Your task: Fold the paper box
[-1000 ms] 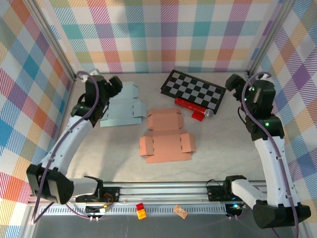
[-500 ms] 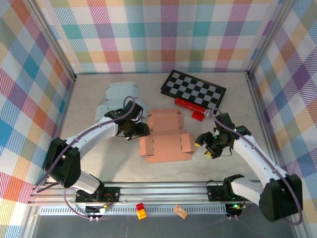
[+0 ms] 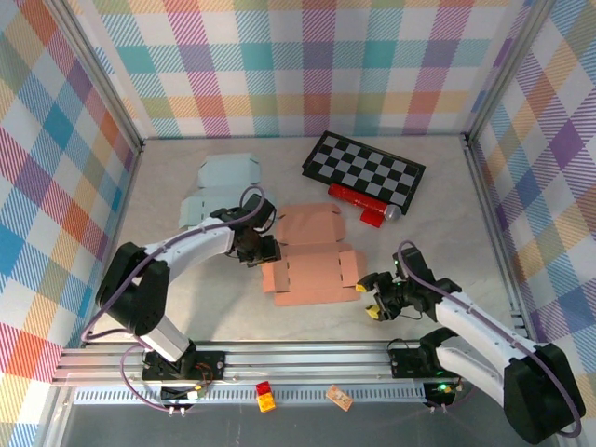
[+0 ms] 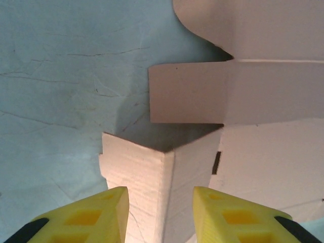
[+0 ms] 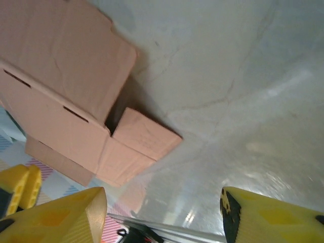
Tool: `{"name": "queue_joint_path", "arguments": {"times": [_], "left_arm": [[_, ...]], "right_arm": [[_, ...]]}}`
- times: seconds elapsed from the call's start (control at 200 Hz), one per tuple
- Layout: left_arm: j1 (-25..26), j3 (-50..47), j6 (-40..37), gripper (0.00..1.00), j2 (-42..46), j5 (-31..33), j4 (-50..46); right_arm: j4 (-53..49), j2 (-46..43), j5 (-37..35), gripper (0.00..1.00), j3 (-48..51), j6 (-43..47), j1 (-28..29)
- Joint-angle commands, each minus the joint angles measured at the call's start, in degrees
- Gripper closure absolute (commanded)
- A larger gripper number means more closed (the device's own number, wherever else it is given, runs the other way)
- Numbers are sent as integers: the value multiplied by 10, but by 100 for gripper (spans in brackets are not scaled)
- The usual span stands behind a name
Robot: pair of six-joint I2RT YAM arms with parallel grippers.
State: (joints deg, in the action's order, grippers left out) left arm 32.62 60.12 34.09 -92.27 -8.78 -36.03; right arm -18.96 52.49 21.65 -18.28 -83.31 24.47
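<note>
A flat pink paper box (image 3: 312, 256) lies just nearer than the checkerboard mat (image 3: 363, 169). Near-left of the mat, the left gripper (image 3: 264, 250) straddles the raised left flap (image 4: 162, 172), though a real pinch cannot be told. Nearer than the mat, the right gripper (image 3: 369, 298) hangs released and empty. Likely risk: an off-centre squeeze or tug creases the flap crooked or drags the sheet.

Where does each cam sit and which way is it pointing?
Top external: above and behind the bases, looking down on the table; both arms, left gripper, right gripper flanking the pink box.
Left wrist: on the left arm, looking past its yellow fingers at a raised box flap.
Right wrist: on the right arm, fingers wide apart, facing the box's corner tab.
Shared: all three see the pink box.
</note>
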Motion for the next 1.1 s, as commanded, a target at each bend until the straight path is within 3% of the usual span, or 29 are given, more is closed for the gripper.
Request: {"name": "queue_joint_path", "arguments": {"times": [0.0,0.255,0.565,1.095], "left_arm": [[4,-2,3,63,-7,-7,25],[7,-18,-5,65,-36,-4,39],[18,-26,-13,66,-78,4,56],[26,-20,-25,67,-93,14,40]], "right_arm": [[105,31,-21,39,0,-43,4],[190,114,-43,43,-6,-35,7],[253,96,-85,46,46,-42,7],[293,96,-135,57,37,-23,6]]}}
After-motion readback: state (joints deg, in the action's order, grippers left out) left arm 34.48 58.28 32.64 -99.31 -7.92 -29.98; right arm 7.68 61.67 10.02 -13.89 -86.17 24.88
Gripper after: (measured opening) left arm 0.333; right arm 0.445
